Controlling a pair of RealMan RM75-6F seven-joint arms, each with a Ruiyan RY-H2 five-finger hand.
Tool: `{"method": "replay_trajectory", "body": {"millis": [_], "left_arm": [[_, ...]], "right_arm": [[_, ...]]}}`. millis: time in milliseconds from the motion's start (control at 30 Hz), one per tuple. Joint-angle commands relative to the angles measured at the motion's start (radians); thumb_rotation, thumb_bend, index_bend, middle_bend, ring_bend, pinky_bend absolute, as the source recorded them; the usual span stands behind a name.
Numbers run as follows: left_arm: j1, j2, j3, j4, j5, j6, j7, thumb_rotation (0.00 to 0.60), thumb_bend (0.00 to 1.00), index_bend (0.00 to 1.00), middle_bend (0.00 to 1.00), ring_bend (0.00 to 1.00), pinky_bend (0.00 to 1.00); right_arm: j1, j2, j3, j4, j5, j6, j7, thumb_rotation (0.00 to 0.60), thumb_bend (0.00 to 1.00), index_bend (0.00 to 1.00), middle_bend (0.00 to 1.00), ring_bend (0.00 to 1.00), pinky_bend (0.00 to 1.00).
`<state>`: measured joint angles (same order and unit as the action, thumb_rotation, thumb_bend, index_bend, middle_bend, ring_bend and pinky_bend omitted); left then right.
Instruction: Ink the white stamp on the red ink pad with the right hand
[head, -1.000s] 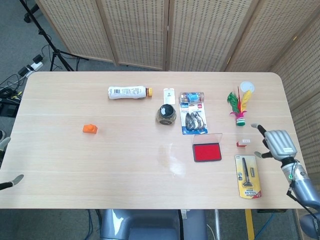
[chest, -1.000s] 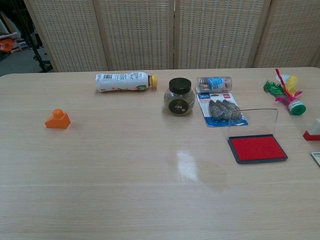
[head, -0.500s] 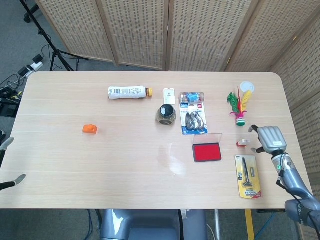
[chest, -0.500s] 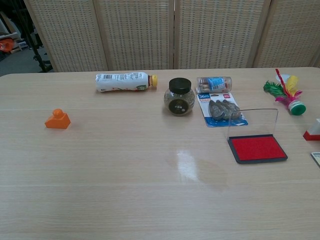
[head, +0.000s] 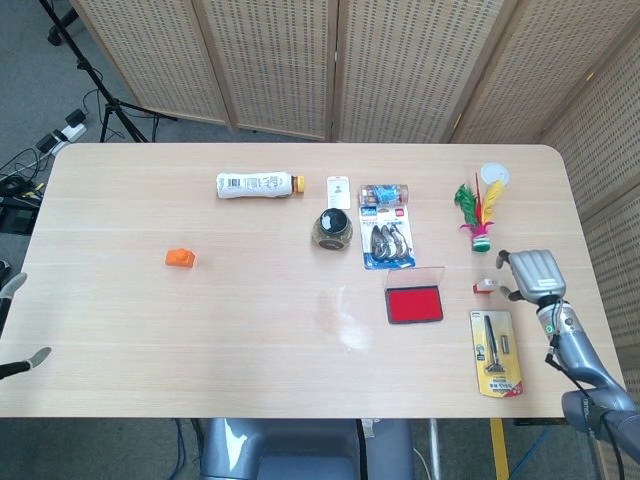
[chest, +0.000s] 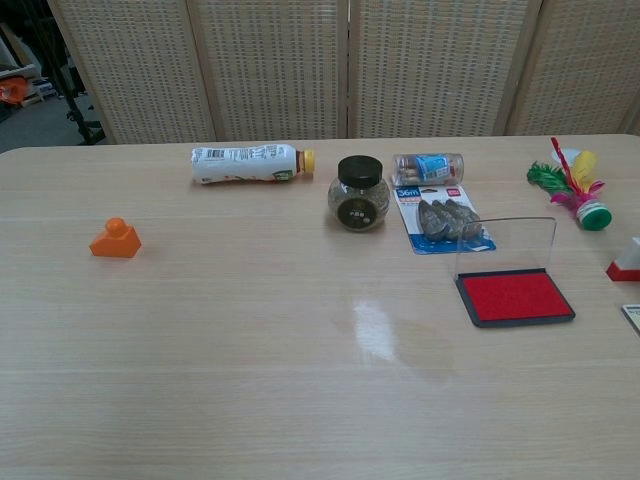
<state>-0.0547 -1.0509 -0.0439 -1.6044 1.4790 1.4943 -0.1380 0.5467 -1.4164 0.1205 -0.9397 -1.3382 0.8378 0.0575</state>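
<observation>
Right grey robot hand (head: 534, 273) sits open, fingers spread, just at 3 o'clock of the small white red-based stamp (head: 486, 286); open red ink pad (head: 414, 304) at the stamp's 9 o'clock. The left hand is open and empty.

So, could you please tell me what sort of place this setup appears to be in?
Probably an indoor lab or studio for recording: a light wooden table holds unrelated props, woven folding screens close it off behind, and a tripod stand with cables and a power strip stands on the grey floor.
</observation>
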Motion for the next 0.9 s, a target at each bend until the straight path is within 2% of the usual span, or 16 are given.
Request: {"method": "replay_trajectory", "body": {"millis": [33, 900], "left_arm": [[0.000, -0.001, -0.001, 0.001, -0.002, -0.001, 0.000, 0.600, 0.00, 0.00, 0.00, 0.00, 0.00], [-0.001, -0.006, -0.002, 0.004, -0.016, -0.011, 0.015, 0.600, 0.00, 0.00, 0.00, 0.00, 0.00]], "right_arm": [[0.009, -0.020, -0.004, 0.028, -0.003, -0.011, 0.010, 0.600, 0.31, 0.43, 0.98, 1.00, 1.00], [0.031, -0.099, -0.037, 0.145, -0.035, -0.023, 0.038, 0.600, 0.34, 0.44, 0.97, 1.00, 1.00]]}}
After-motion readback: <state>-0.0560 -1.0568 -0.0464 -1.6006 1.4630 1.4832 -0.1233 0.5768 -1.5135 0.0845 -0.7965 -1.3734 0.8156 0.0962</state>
